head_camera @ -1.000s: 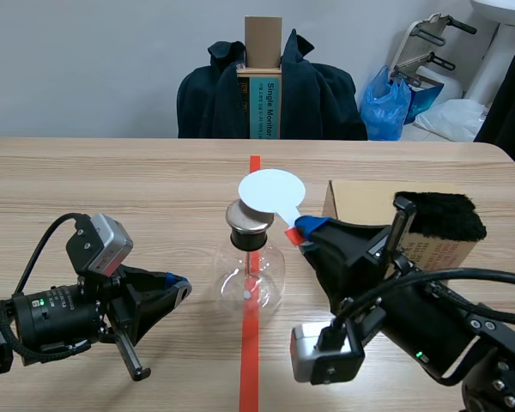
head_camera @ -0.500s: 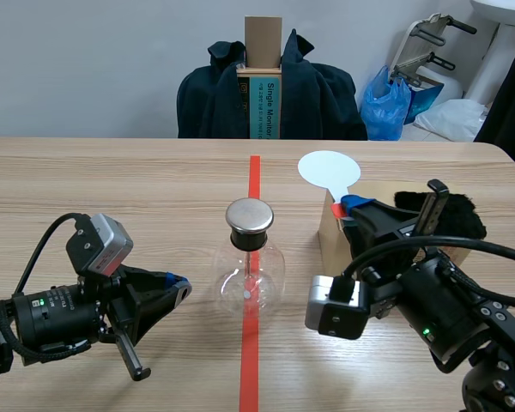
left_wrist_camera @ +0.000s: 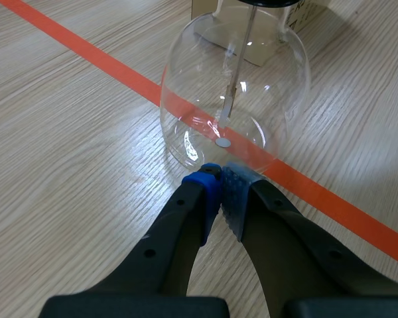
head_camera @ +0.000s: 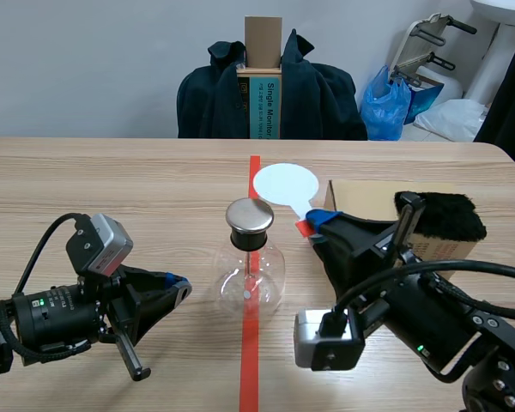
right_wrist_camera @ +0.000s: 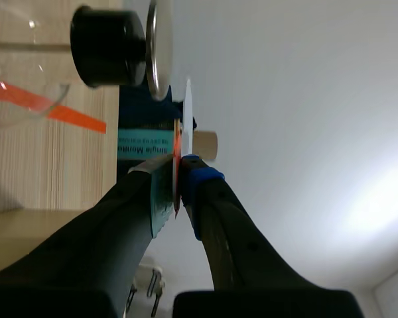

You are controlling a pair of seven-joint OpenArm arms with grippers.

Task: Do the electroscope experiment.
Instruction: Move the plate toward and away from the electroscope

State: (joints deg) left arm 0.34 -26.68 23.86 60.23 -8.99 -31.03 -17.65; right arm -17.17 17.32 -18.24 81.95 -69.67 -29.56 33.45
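1. The right gripper point(right_wrist_camera: 177, 177) is clamped on the skinny red handle of the white disc paddle point(head_camera: 285, 182), pinched between the pads. The disc hangs just beside the metal cap point(head_camera: 250, 216) of the electroscope flask point(head_camera: 251, 276), which stands in the middle between the two arms. Looks like a small gap there, no contact.
2. The left gripper point(left_wrist_camera: 219, 189) is closed on nothing, with its tips just left of the flask.
3. My worries:
   - That handle is thin, so the paddle could swivel or slip out of the pinch.
   - Coming in too low could clip the cap and rock the round flask.
   - The left tips creeping forward would shove the flask too.
4. Writing: the teal label point(head_camera: 270, 107) on the tall carton point(head_camera: 263, 39) at the back reads "Single Monitor". The print on the cardboard box point(head_camera: 360, 202) is too small to read.
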